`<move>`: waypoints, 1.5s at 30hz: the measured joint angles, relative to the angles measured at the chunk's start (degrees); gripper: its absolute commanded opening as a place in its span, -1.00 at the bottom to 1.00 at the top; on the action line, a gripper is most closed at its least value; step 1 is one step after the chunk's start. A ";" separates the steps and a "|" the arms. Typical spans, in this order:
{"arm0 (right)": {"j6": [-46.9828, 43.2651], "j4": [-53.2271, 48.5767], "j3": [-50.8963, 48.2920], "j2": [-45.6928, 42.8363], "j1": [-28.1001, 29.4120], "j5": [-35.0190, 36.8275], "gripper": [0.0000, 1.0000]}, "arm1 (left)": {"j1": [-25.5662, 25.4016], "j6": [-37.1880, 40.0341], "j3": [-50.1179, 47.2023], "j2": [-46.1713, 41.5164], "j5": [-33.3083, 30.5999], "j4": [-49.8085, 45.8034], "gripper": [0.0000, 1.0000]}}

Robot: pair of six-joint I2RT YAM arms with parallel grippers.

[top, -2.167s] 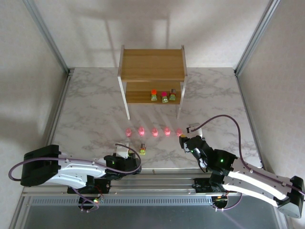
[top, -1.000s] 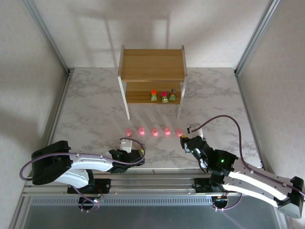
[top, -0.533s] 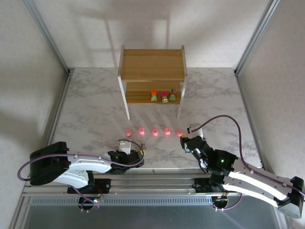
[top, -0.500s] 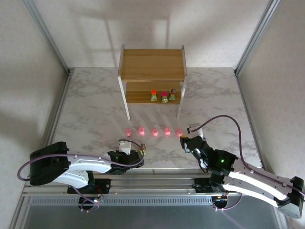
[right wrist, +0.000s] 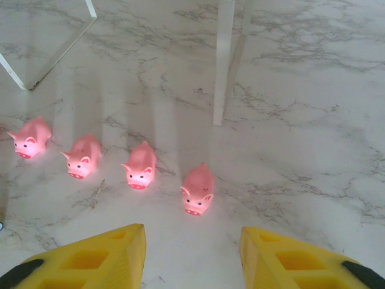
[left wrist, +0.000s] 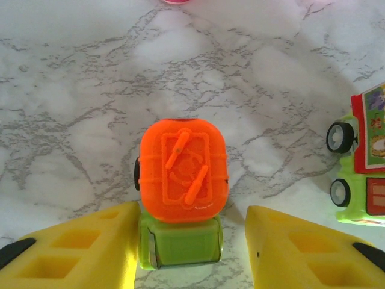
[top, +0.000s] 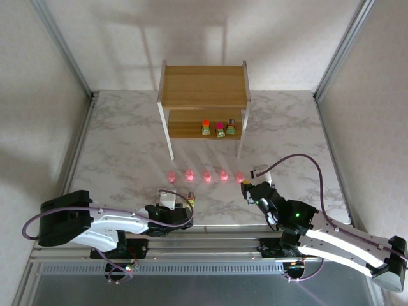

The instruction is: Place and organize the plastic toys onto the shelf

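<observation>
Table: the white marble table [top: 121, 146] carries everything.
Shelf: the two-tier light-brown wooden shelf [top: 203, 86] stands at the far side, with three green-based blocky toys [top: 220, 129] on its lower tier.
Left gripper [left wrist: 192, 212]: yellow fingers partly apart around an orange-topped green toy truck [left wrist: 183, 171]; a gap shows on one side.
Right gripper [right wrist: 192, 232]: fingers apart, nothing between.
Pigs: five pink pig figures [top: 207, 175] stand in a row before the shelf.
</observation>
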 measured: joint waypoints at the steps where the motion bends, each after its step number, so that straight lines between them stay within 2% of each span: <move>1: 0.00 0.00 0.00 0.00 0.00 0.00 -0.10 | 0.00 -0.22 0.00 0.00 -0.11 -0.11 -0.06; 20: 0.00 0.00 0.00 0.00 0.00 0.00 -0.10 | -0.52 -2.56 1.07 0.00 -0.72 -3.61 -0.27; 28: 0.22 0.00 0.00 0.00 0.00 0.00 -0.10 | -0.72 -0.72 7.76 -0.31 -1.81 -8.94 -0.26; 33: 0.44 -0.02 0.00 0.00 0.00 0.00 -0.11 | 1.01 3.13 13.97 0.72 -2.97 -9.22 -0.26; 40: 0.66 -0.15 0.00 -1.14 0.00 0.02 -0.12 | 7.54 12.48 21.94 3.65 -4.11 -6.71 -0.25; 45: 0.66 -0.44 -0.09 -1.44 0.00 0.04 -0.12 | 12.04 21.22 31.87 8.66 -4.24 -3.17 -0.25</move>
